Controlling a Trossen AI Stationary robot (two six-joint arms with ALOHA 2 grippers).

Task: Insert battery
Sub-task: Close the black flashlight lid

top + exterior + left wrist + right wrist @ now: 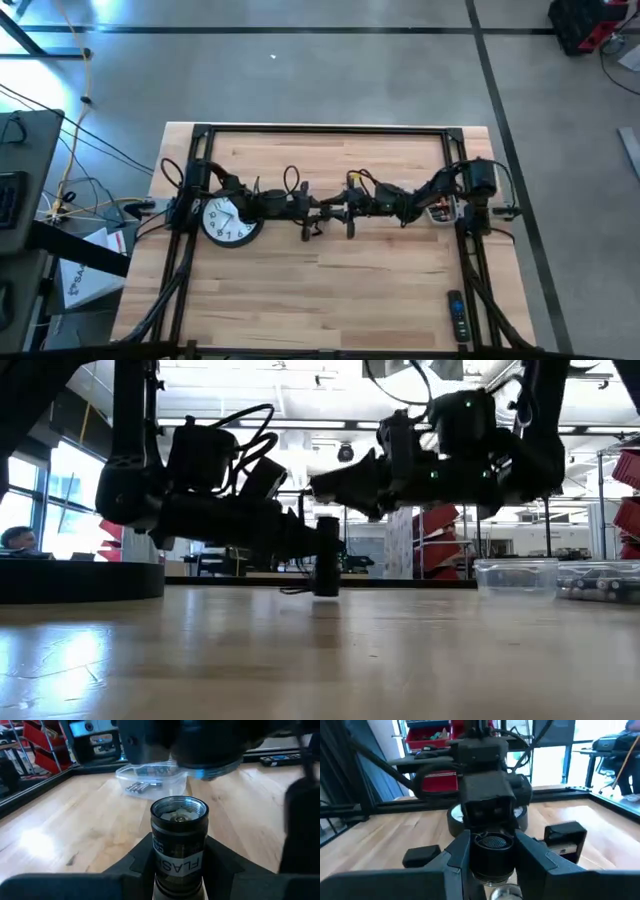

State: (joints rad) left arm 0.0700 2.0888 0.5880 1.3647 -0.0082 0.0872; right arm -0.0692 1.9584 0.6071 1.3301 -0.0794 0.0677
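A black flashlight (178, 835) with a white label stands upright at the table's middle, its open end up. A metal end (178, 818) shows inside the tube. My left gripper (180, 857) is shut on it; in the low view the flashlight (326, 555) reaches down almost to the table. My right gripper (492, 850) is shut on a short black cap (492, 851) with a textured button on its end. It hovers just above and to the right of the flashlight's top (325, 485). Loose batteries (140, 786) lie in a clear container (150, 777). My left gripper pinches the flashlight's labelled barrel (177, 865) between its two fingers, a little below the open end. The fingers come level from the table's left and lie across the barrel. The flashlight stands upright; whether its foot touches the table I cannot tell. My right gripper pinches the black cap by its side wall (492, 862) between its two fingers. The fingers come from the table's right, slanting slightly down. The cap is lifted clear of the table, with its button side showing in the right wrist view.
A wall clock (230, 222) lies flat under the left arm. The clear container (440, 210) sits under the right arm at the right. A dark remote (456, 315) lies near the front right edge. Bare wood spreads across the near half of the table (330, 290).
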